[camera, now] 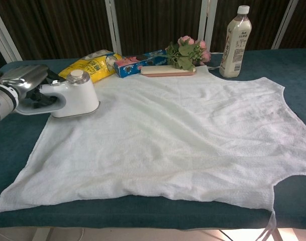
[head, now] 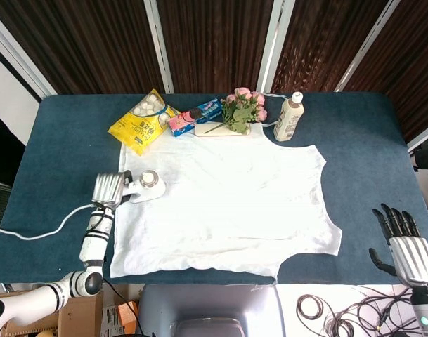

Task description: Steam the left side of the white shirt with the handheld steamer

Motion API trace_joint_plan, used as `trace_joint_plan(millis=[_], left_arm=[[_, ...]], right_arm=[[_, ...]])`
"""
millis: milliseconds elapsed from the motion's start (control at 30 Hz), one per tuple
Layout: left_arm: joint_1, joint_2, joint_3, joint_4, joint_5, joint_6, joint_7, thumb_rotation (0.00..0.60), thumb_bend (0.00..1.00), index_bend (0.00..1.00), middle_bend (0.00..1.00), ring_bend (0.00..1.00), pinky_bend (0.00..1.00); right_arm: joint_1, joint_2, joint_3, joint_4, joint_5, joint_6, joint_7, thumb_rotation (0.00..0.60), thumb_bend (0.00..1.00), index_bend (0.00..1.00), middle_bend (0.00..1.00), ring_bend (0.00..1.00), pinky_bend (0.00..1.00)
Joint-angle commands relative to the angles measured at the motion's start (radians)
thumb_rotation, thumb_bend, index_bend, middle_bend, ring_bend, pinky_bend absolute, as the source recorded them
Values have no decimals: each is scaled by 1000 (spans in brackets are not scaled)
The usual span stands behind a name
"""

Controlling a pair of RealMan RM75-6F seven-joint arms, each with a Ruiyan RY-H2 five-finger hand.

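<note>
The left hand (camera: 23, 79) has its fingers wrapped round the steamer (camera: 72, 95) handle, keeping its soleplate flat on the shirt's (camera: 178, 135) left edge to steam it, while the right hand (head: 405, 246), fingers spread and empty, waits over the bench (head: 368, 140).

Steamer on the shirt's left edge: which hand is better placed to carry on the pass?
Left. The left hand already holds the steamer, which rests on the shirt along its left edge. The right hand is open, over the table's near right corner, far from the steamer.
</note>
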Motion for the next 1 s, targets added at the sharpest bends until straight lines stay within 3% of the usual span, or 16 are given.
trace_joint_plan(millis=[33,300,367,400,567,733,833,1000], left_arm=[[-1,-9,6,171,-5,-93,-101,600,506,984,931,912,858],[9,-34,53,370,45,-202,-225,600,486,984,902,875,835],[11,-43,58,400,58,-218,-261,600,451,938,857,828,795],[11,-41,63,406,67,-232,-274,600,436,901,830,799,769],[18,-19,86,397,124,-245,-353,600,249,422,439,398,452],[31,1,108,370,190,-190,-398,600,25,129,183,123,258],[39,17,114,345,214,-154,-398,557,0,38,94,39,218],[58,75,115,242,254,-89,-427,488,0,0,26,0,203]], right_arm=[[0,-1,-2,0,-5,-1,-3,600,309,0,0,0,37],[5,-14,-1,-3,-2,-10,-27,600,309,0,0,0,37],[8,-17,0,-4,2,-17,-35,600,309,0,0,0,37],[9,-18,1,-4,4,-19,-38,600,309,0,0,0,37],[10,-20,2,-5,10,-22,-46,600,309,0,0,0,37],[10,-20,3,-6,11,-21,-46,600,309,0,0,0,37],[11,-21,2,-6,10,-23,-50,600,309,0,0,0,37],[10,-21,1,-5,11,-22,-51,600,309,0,0,0,37]])
